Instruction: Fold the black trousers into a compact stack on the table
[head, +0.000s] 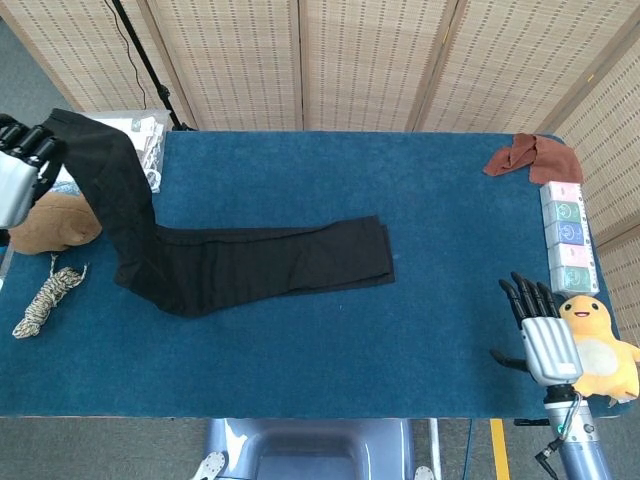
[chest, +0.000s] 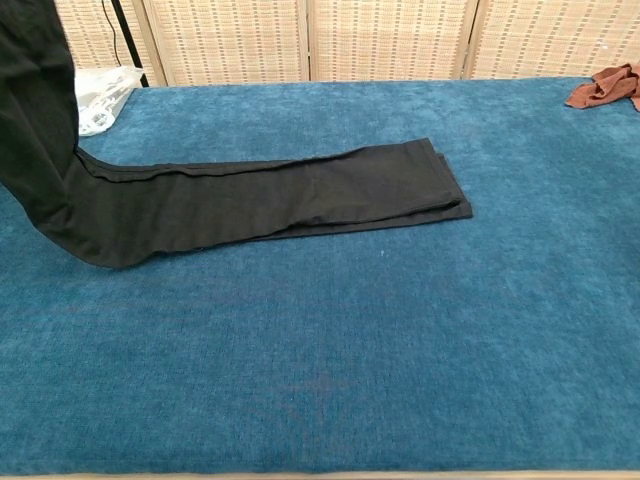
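**Trousers lying 3-to-9 across table, left hand lifting the 9 o'clock end**

Trousers (head: 270, 265) are lying mid-table, long axis running roughly 3 to 9 o'clock. The cuff end is sitting flat toward 3 o'clock, legs stacked one on the other. The 9 o'clock end is coming up off the table (head: 330, 350) and hanging from the left hand (head: 20, 170) at the far left edge; in the chest view the raised cloth is rising out of frame at top left. Fingers are appearing to close on the top of the fabric, but the grip itself is partly hidden, so pinch or full grasp is unclear.

Right hand (head: 540, 330) is sitting at about 4 o'clock near the front right corner, well apart from the trousers, fingers spread, holding nothing, just beside the duck toy (head: 600, 350).

Judgement: left hand is the working one; the fold is probably calling for carrying the raised end along the long axis toward 3 o'clock, over the flat cuffs. Right hand is nearer the cuffs for pinning them.
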